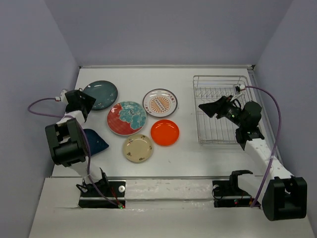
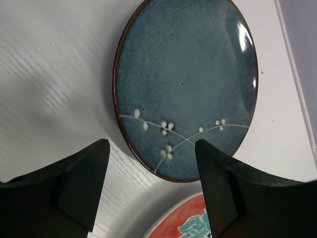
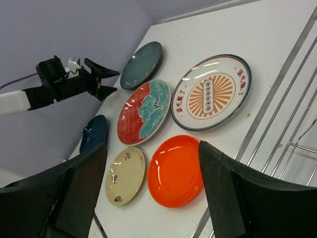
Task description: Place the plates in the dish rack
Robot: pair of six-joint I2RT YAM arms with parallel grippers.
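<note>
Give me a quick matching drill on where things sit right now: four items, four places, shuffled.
1 teal-grey plate
2 orange plate
3 dark blue plate
4 dish rack

a partly under the left arm
b far right of the table
c just ahead of the left pincer
d just right of the cream plate

Pairs: 1-c, 2-d, 3-a, 4-b.

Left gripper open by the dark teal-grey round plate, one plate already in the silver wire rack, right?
No: the silver wire dish rack holds no plate, per the top view. The open left gripper is by the dark teal-grey round plate.
</note>
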